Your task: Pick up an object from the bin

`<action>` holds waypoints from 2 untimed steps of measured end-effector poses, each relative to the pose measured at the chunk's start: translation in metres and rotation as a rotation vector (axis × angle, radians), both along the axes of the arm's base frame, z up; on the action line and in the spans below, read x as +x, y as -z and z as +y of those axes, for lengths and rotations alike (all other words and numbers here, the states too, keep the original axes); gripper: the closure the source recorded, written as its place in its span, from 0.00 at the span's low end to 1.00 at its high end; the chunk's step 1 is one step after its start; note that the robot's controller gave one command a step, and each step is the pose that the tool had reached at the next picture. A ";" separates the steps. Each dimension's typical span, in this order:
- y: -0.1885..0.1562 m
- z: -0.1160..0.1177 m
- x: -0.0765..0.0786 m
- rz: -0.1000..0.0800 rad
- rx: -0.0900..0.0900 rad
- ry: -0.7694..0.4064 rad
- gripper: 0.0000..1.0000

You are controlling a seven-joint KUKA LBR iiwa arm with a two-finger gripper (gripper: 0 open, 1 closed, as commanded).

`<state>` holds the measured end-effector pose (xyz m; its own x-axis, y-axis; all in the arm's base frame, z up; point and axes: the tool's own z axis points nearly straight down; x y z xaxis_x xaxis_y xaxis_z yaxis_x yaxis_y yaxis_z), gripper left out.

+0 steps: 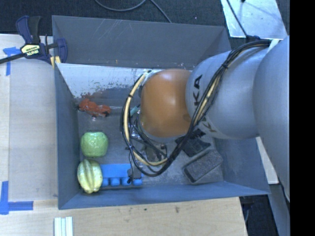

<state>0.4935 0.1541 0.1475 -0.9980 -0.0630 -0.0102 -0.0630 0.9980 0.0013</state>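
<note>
One tool (133, 172) low over blue block (112, 173) beside yellow fruit (90, 176)

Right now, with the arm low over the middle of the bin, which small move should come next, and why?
Probably a small shift towards the view's left, to stand over the flat blue studded plastic block. It seems to lie close below the orange-covered wrist. Its right end looks free, while the yellow ribbed fruit touches its left end.
</note>
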 end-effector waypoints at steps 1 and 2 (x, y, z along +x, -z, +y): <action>0.078 0.010 -0.008 0.001 0.000 -0.080 0.00; 0.075 0.011 -0.004 -0.003 0.002 -0.037 1.00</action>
